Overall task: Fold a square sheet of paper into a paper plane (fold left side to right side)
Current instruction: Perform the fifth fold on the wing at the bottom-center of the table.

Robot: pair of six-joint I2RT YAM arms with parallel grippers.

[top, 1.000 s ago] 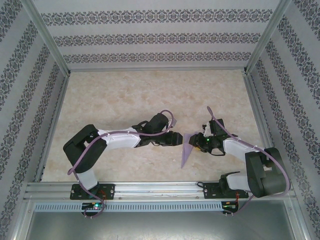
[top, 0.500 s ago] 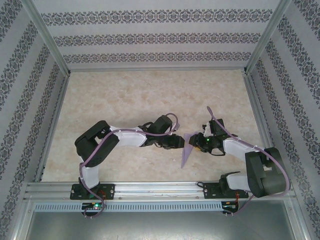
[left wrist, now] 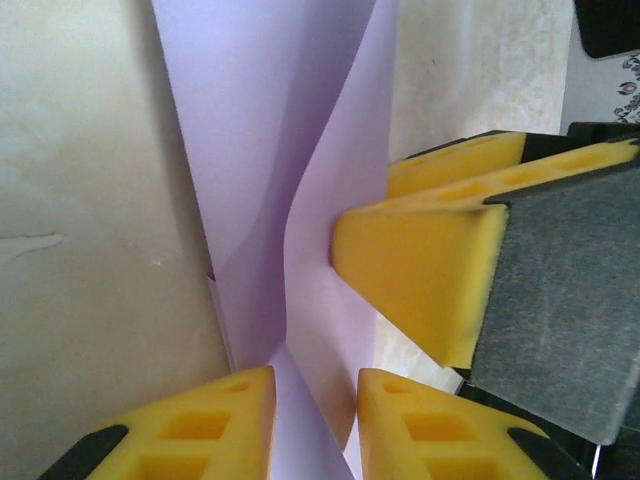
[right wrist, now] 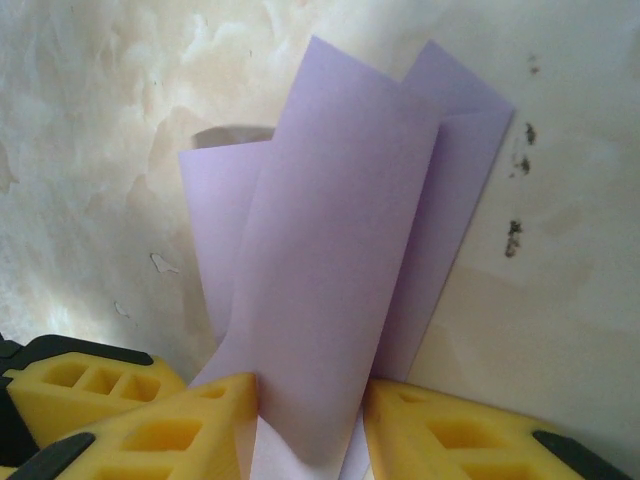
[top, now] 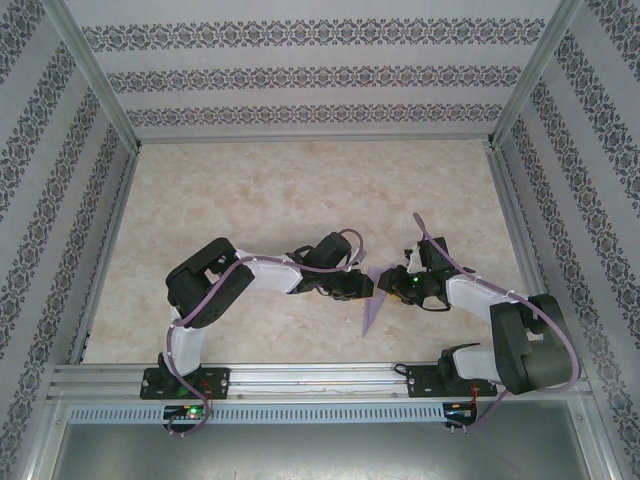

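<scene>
We are gripping the paper plane [right wrist: 330, 250] in the right gripper [right wrist: 310, 400] — its long axis is running straight out from those jaws; the left gripper [left wrist: 317, 400] is straddling it just beside — clamped or not, we cannot tell

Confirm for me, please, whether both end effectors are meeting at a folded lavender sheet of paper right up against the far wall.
Not quite: the sheet of paper is not against the far wall. The top external view shows it in the near half of the table, where the left end effector and right end effector do meet at it.
</scene>
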